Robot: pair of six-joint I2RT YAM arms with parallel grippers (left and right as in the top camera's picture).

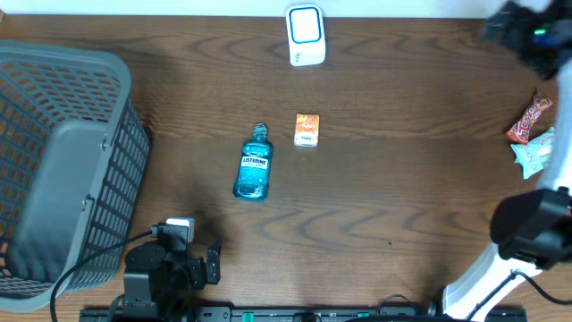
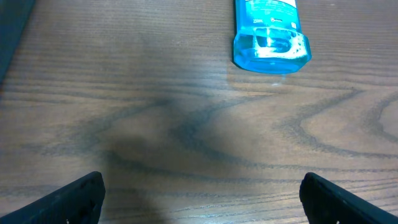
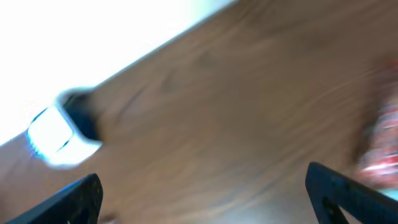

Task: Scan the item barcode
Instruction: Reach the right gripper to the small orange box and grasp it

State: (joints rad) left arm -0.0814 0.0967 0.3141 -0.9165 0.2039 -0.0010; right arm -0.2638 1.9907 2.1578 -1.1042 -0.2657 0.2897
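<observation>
Your left gripper (image 2: 202, 202) and right gripper (image 3: 202, 199) both gaped wide, empty; the Listerine bottle (image 1: 253, 164) lay flat.

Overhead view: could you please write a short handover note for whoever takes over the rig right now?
Left gripper: open, empty, low in front of the mouthwash bottle.
Right gripper: open, empty; its view is blurred.
The bottle and the orange box lie mid-table; the scanner stands at the far edge.
Done: nothing is held or at the scanner.
To do: pick an item, show its barcode to the scanner.
</observation>
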